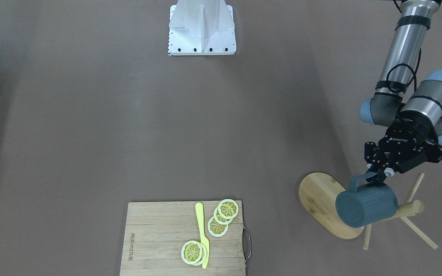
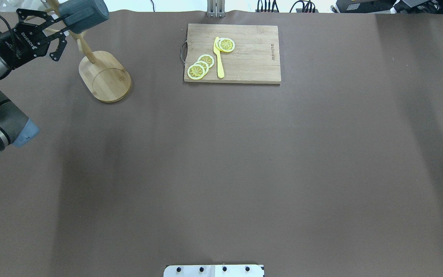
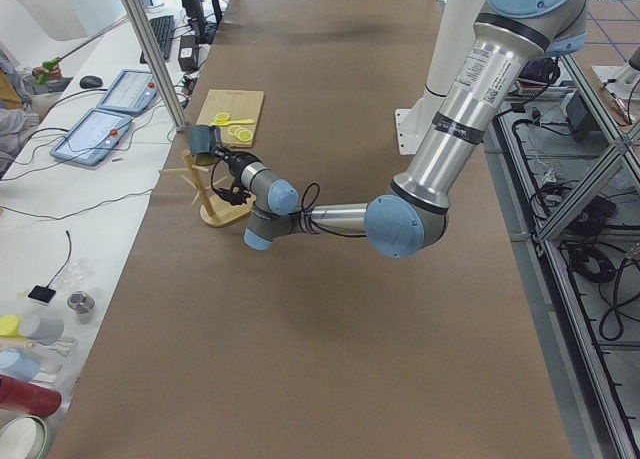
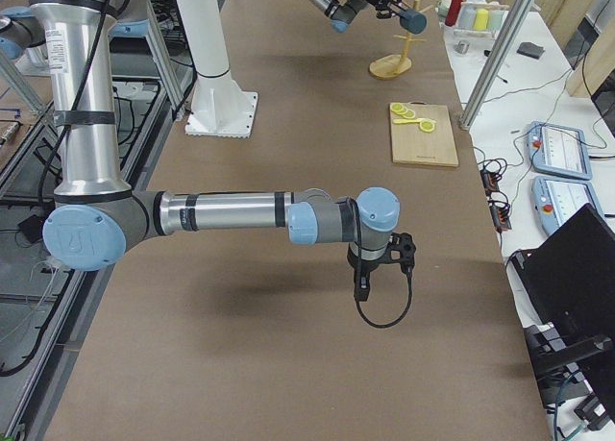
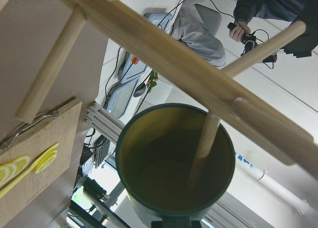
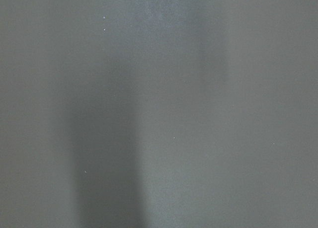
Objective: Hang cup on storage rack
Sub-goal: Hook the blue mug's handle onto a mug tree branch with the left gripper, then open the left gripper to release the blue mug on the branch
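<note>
The dark teal cup (image 1: 365, 207) lies on its side in the air over the storage rack's oval bamboo base (image 1: 320, 195), its bottom facing away from the post (image 1: 409, 209). My left gripper (image 1: 379, 174) is shut on the cup's loop handle (image 1: 359, 182). In the left wrist view a thin peg (image 5: 203, 138) runs into the cup's yellow mouth (image 5: 174, 158), with the post (image 5: 174, 54) slanting across above. From overhead the cup (image 2: 85, 15) is at the far left corner beside the rack (image 2: 106, 75). My right gripper (image 4: 370, 273) hangs low over bare table; it is wide open.
A wooden cutting board (image 1: 159, 237) carries lemon slices (image 1: 226, 209) and a yellow knife (image 1: 202, 234), well to the side of the rack. The robot's white base (image 1: 202, 27) stands at mid-table edge. People (image 5: 258, 14) are beyond the table's end.
</note>
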You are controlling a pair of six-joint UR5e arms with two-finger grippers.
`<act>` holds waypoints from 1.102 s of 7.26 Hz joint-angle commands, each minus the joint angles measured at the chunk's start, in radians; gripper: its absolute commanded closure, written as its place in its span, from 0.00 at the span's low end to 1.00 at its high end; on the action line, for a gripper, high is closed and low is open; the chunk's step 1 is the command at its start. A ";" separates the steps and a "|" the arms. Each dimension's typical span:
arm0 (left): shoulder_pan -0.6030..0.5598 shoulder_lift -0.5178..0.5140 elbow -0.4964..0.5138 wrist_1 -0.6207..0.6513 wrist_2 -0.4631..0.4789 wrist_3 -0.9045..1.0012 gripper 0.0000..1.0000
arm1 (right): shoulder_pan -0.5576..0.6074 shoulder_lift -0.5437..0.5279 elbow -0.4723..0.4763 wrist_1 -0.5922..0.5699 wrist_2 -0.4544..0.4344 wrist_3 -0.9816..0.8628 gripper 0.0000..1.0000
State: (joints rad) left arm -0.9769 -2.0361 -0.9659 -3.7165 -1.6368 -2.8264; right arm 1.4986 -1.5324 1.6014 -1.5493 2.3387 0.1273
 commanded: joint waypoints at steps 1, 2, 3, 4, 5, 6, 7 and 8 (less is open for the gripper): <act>0.000 0.005 0.001 -0.006 0.000 -0.004 1.00 | 0.000 0.000 0.000 0.000 0.001 0.000 0.00; 0.001 0.007 0.001 -0.006 0.002 -0.002 1.00 | 0.000 0.000 0.000 -0.002 0.001 0.000 0.00; 0.001 0.008 0.001 -0.006 0.002 -0.001 1.00 | 0.000 0.000 0.000 0.000 0.001 0.000 0.00; 0.001 0.010 0.003 -0.006 0.002 0.004 1.00 | 0.000 0.000 0.000 0.000 0.001 0.000 0.00; 0.001 0.010 0.006 -0.006 0.002 0.007 0.96 | 0.000 0.000 0.003 -0.002 0.001 0.000 0.00; 0.001 0.010 0.006 -0.005 0.002 0.025 0.90 | 0.000 0.000 0.006 -0.002 0.001 0.005 0.00; 0.001 0.010 0.006 -0.005 0.002 0.027 0.88 | 0.000 0.000 0.006 -0.002 0.001 0.008 0.00; 0.001 0.011 0.006 -0.005 0.002 0.027 0.81 | 0.000 0.000 0.008 -0.002 0.001 0.009 0.00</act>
State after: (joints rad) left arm -0.9756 -2.0260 -0.9605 -3.7216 -1.6352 -2.8025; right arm 1.4987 -1.5325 1.6075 -1.5508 2.3393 0.1337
